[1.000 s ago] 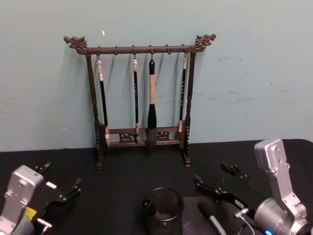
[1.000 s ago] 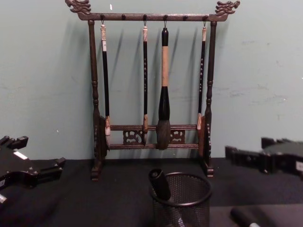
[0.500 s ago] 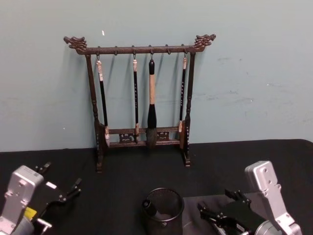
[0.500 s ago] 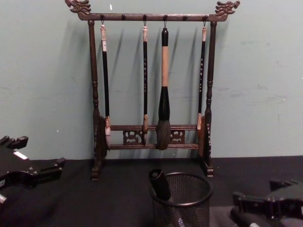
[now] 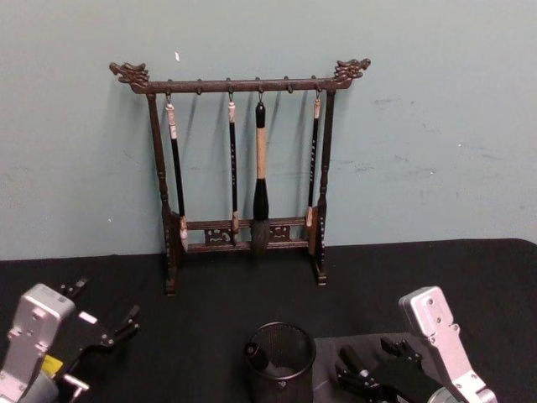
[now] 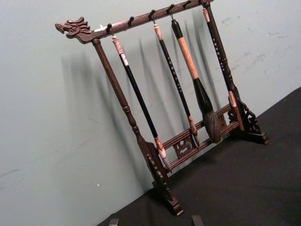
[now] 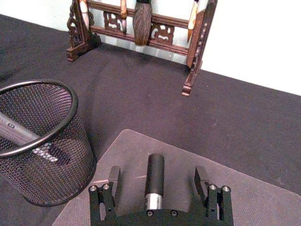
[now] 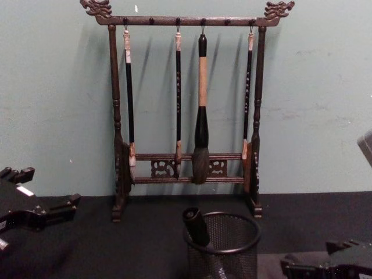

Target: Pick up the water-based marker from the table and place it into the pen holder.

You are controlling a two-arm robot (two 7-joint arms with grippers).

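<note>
The water-based marker [image 7: 154,175], black-capped with a silver barrel, lies on a grey mat [image 7: 244,188]. My right gripper [image 7: 158,177] is open and low over the mat, one finger on each side of the marker, not touching it. In the head view the right gripper [image 5: 369,375] sits just right of the pen holder [image 5: 294,369]. The pen holder [image 7: 70,165] [image 8: 232,261] is a black mesh cup that has another marker [image 7: 19,134] [image 8: 196,226] leaning in it. My left gripper [image 5: 102,329] [image 8: 40,210] rests open at the far left.
A tall dark wooden brush rack [image 5: 243,85] [image 8: 186,20] hung with several brushes stands against the green wall behind the holder. The black table [image 5: 218,311] lies bare between rack and holder.
My right gripper has come down and back toward the near edge, from above the table to low over the mat, now straddling the marker. The left arm has not moved.
</note>
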